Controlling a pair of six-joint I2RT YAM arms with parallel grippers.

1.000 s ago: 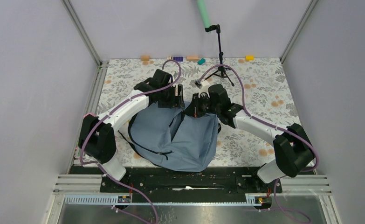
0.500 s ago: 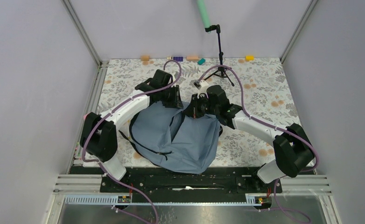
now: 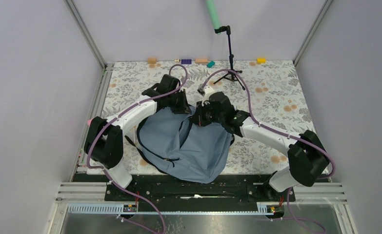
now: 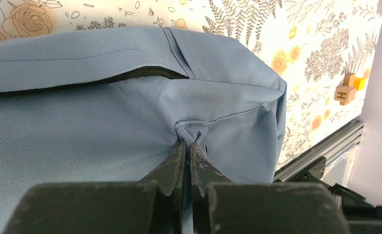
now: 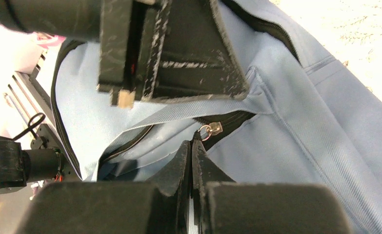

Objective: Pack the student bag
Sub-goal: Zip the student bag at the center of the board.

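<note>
Fingers of the left gripper (image 4: 189, 146) are clamped together on a small tuck of grey-blue cloth, puckering it up from the far side of the student bag (image 3: 189, 151). The bag lies slumped in the middle of the bench (image 3: 276, 92), between the two arms and reaching toward the near edge. Its black zip line (image 4: 130, 74) runs just beyond the pinch. Over the past second this hand has barely shifted, so I take it to be anchoring the fabric.

To its right, the right gripper (image 5: 191, 146) also has its fingers pressed together, their tips right at the metal zip slider (image 5: 212, 128). Whether a pull tab sits between them cannot be made out. This arm has barely moved either. It stays close beside the left hand.

That reads as the zip being worked while the cloth is held taut. Dark gaps show on both sides of the slider, so I cannot say which way it runs. Nothing is visible inside the bag, so packing proper looks not yet begun. Small coloured blocks (image 3: 186, 61) sit along the far edge, well apart from the bag.
</note>
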